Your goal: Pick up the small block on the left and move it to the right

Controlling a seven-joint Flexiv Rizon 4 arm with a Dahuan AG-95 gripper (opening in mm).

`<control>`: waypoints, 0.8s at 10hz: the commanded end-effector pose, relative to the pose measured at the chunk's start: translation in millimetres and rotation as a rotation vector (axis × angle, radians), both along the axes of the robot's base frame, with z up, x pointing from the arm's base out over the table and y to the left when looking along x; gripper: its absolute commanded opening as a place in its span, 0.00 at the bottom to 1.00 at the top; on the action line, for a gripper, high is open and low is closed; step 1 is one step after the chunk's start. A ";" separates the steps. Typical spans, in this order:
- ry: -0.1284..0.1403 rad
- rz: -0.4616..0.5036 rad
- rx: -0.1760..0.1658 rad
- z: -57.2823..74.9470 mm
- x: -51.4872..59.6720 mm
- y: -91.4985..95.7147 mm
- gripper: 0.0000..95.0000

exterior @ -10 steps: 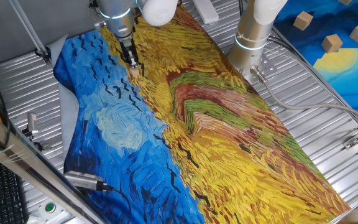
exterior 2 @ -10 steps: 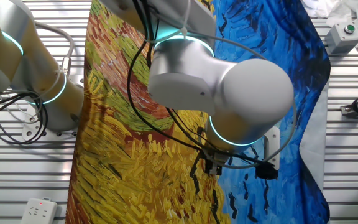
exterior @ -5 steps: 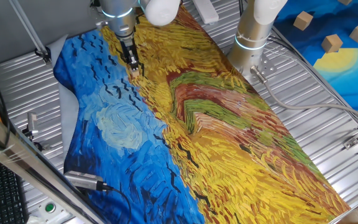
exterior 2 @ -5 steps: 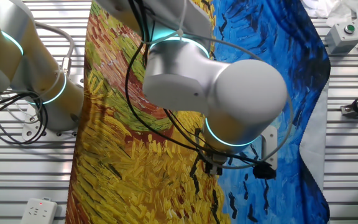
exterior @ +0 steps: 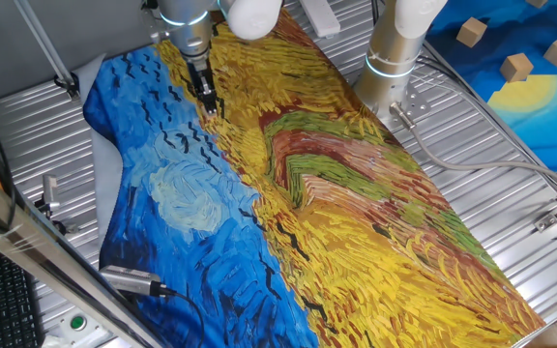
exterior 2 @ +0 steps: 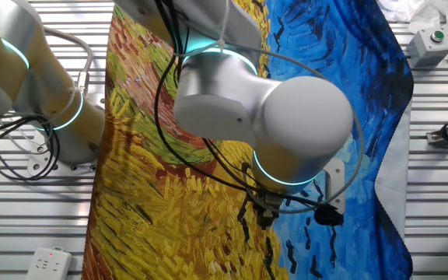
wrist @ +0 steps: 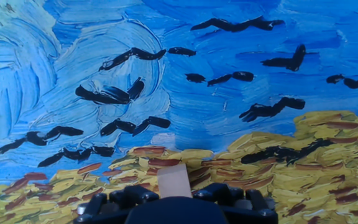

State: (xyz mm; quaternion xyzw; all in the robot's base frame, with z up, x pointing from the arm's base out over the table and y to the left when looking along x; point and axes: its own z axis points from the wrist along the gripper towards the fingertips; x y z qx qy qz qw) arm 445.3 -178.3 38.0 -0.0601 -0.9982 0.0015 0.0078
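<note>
The small block [wrist: 174, 180] is a tiny pale-tan wooden cube held between my gripper's [wrist: 174, 194] dark fingers at the bottom of the hand view. It hangs just above the painted cloth, where yellow strokes meet the blue sky. In one fixed view my gripper [exterior: 208, 104] points down at the far left of the cloth [exterior: 288, 193], with the block [exterior: 210, 110] a pale speck at its tips. In the other fixed view the arm's big elbow [exterior 2: 263, 117] hides most of the gripper [exterior 2: 264, 216] and all of the block.
The arm's base column [exterior: 395, 48] stands at the back of the cloth. Several larger tan blocks [exterior: 516, 66] lie on another blue-and-yellow cloth at the far right. Metal table ribs, a clamp [exterior: 51, 198] and cables [exterior: 472, 159] surround the cloth.
The arm has shifted a little with the small block in the gripper; in the other fixed view the elbow has slid slightly left. The grip has not changed.
</note>
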 end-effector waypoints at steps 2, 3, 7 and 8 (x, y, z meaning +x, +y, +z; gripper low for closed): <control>-0.007 -0.002 -0.002 -7.5 -0.8 -0.1 0.80; -0.008 -0.003 -0.003 -10.2 -1.2 -0.1 0.80; -0.006 -0.010 -0.007 -13.3 -1.7 0.0 0.40; -0.006 -0.011 -0.007 -14.4 -1.8 0.0 0.20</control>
